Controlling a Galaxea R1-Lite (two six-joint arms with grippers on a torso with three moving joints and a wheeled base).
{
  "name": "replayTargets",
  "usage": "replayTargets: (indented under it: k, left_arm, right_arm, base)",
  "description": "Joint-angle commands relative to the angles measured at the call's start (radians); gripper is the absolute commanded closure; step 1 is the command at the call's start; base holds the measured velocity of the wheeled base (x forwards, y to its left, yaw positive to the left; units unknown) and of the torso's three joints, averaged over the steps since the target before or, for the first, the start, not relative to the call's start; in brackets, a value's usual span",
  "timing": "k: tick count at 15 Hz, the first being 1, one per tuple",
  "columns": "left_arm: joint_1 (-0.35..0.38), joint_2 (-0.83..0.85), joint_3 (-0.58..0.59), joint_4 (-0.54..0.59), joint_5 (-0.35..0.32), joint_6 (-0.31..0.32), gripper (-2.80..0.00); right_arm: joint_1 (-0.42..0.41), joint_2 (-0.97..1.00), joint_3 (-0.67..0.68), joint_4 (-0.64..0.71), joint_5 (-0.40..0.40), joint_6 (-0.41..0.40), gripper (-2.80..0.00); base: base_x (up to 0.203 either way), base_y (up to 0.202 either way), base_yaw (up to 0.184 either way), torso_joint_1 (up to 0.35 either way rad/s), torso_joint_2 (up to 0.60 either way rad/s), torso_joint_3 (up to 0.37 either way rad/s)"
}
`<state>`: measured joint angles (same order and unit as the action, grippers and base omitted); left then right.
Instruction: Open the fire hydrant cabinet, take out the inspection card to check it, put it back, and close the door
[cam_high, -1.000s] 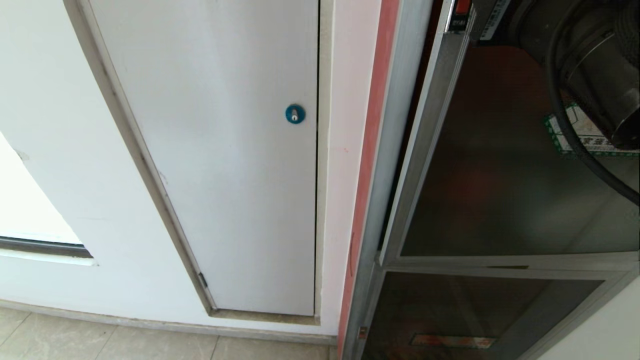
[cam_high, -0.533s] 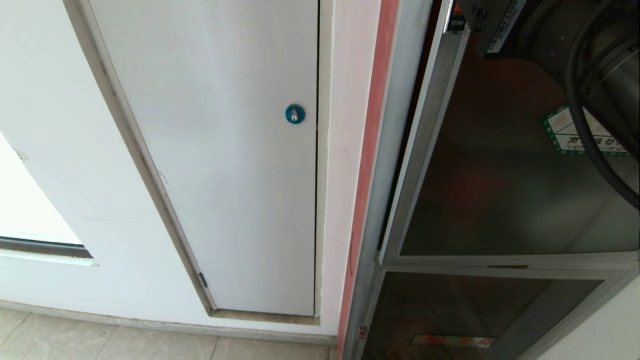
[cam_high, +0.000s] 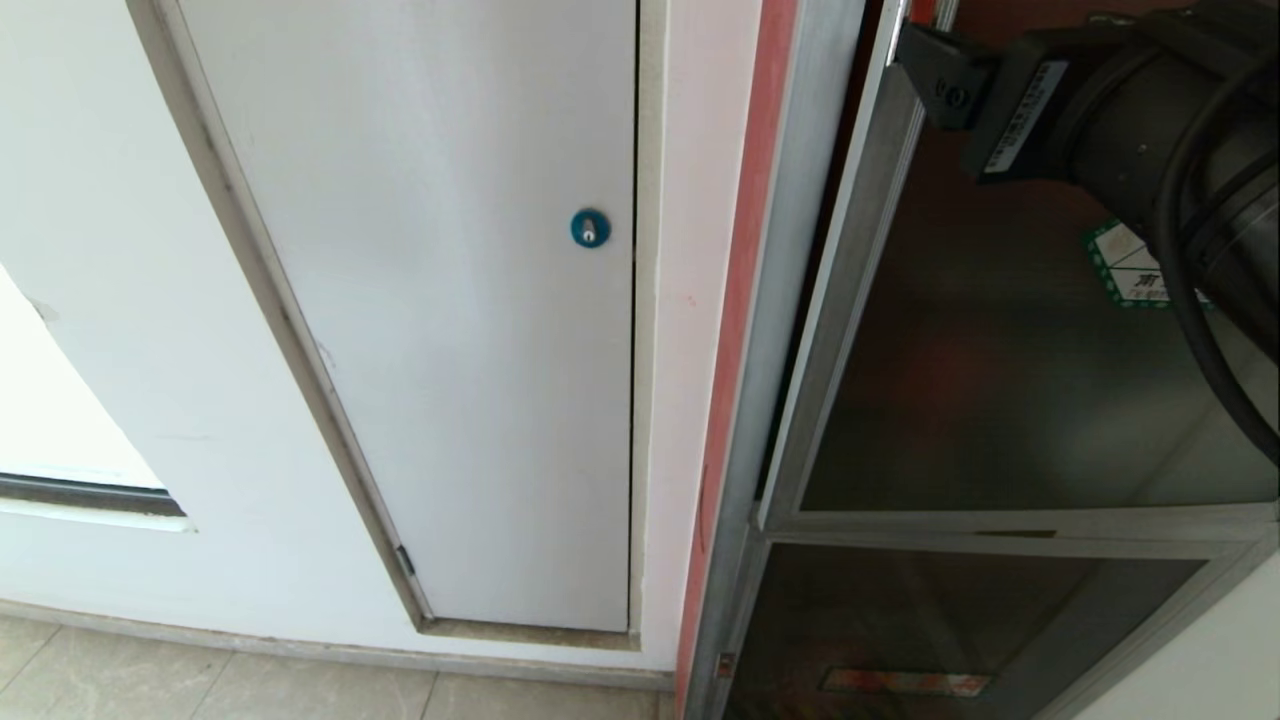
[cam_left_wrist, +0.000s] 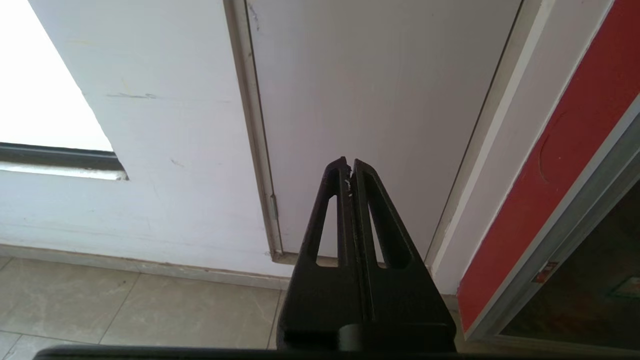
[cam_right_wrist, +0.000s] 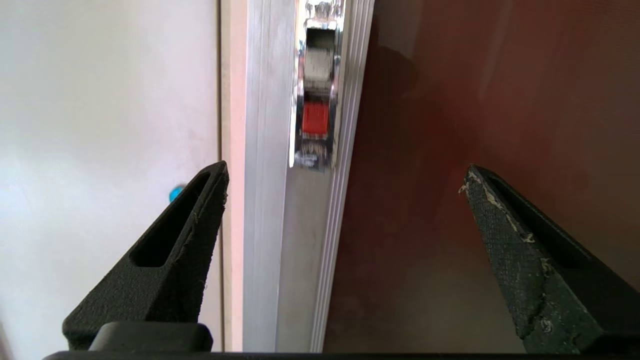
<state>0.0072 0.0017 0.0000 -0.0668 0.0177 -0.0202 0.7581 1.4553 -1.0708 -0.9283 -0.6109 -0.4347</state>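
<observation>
Door (cam_high: 1010, 330) at right of scene, ajar from fire hydrant cabinet (cam_high: 790, 250), upright latch edge with red catch (cam_right_wrist: 315, 118) dead ahead between wide-open, empty right gripper (cam_right_wrist: 345, 175) fingers, far nearer than parked, pinched-shut left gripper (cam_left_wrist: 349, 172) by white panel door (cam_high: 450, 300).

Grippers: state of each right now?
Left gripper: closed, empty, parked by the white panel door.
Right gripper: open, empty, at the door latch.
</observation>
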Motion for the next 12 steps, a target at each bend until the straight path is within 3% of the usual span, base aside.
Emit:
replayTargets:
  k: [1,5,6,12]
  left_arm:
    - [0.0,0.0,0.02,-0.001,0.001,0.0,0.0]
    - [0.0,0.0,0.02,-0.001,0.001,0.0,0.0]
    - [0.0,0.0,0.02,-0.001,0.001,0.0,0.0]
    - [0.0,0.0,0.02,-0.001,0.001,-0.001,0.0]
  right_arm:
    - [0.001,-0.026,0.034,-0.006,-0.004,-0.003,-2.8]
    - [0.001,-0.077,0.106,-0.006,-0.022,-0.003,-2.8]
    - [0.001,-0.092,0.123,-0.006,-0.024,-0.003,0.0]
    - [0.001,-0.175,0.213,-0.006,-0.047,0.001,0.0]
  base:
    - [0.0,0.0,0.0,0.0,0.0,0.0]
    - [0.0,0.0,0.0,0.0,0.0,0.0]
    - [0.0,0.0,0.0,0.0,0.0,0.0]
    - [0.0,0.0,0.0,0.0,0.0,0.0]
